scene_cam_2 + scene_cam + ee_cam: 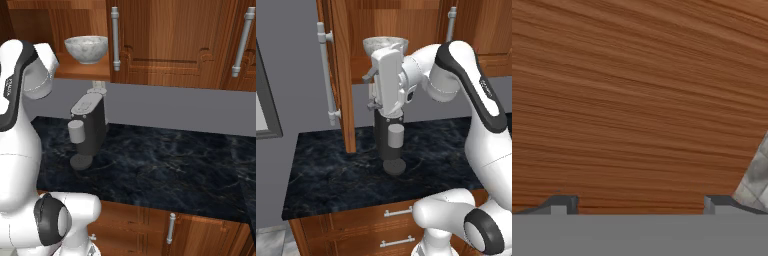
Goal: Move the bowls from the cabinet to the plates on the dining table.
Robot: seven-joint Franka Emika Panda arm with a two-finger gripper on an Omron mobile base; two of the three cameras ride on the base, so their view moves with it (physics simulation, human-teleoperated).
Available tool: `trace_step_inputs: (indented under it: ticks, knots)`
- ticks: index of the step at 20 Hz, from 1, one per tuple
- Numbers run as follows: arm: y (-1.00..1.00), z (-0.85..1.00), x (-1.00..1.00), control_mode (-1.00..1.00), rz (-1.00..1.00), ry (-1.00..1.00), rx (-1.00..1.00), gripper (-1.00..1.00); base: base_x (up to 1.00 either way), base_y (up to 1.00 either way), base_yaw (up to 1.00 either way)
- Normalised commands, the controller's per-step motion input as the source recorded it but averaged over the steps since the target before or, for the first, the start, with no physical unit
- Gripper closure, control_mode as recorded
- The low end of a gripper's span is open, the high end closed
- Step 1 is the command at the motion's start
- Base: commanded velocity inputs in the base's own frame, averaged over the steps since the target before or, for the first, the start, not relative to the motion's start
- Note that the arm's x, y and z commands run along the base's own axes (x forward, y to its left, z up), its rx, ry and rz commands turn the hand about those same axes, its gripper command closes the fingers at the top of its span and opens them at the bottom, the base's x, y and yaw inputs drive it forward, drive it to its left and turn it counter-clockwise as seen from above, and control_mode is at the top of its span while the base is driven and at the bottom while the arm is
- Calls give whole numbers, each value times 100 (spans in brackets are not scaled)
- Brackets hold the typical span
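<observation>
Currently the pincer (640, 205) stands spread wide, gripping nothing, facing the cabinet (637, 100) wood. At upper centre of the left base view, the marbled bowl (378, 46) rests on the cabinet shelf (82, 70), just behind the hand.

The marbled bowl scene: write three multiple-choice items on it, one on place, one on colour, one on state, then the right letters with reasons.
1. Where does the white-grey marbled stone bowl sit?
A. on the wooden cabinet shelf
B. on the black marble counter
C. in a drawer

2. What colour are the bar handles?
A. black
B. silver
C. gold

3. How do the fingertips of the hand stand?
A. clamped on the bowl
B. closed empty
C. wide apart, empty

A: it rests on the shelf above the counter.
B: they shine silver.
C: wood grain shows between them.
</observation>
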Motion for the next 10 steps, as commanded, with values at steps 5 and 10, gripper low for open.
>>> trace_step_inputs:
  ticks: [5, 10]
  knots:
    - [-90, 0, -67, -100, -12, -8, -3, -100, 0, 0, 0]
    - [-86, -2, -64, -100, -11, -7, -2, -100, 0, 0, 0]
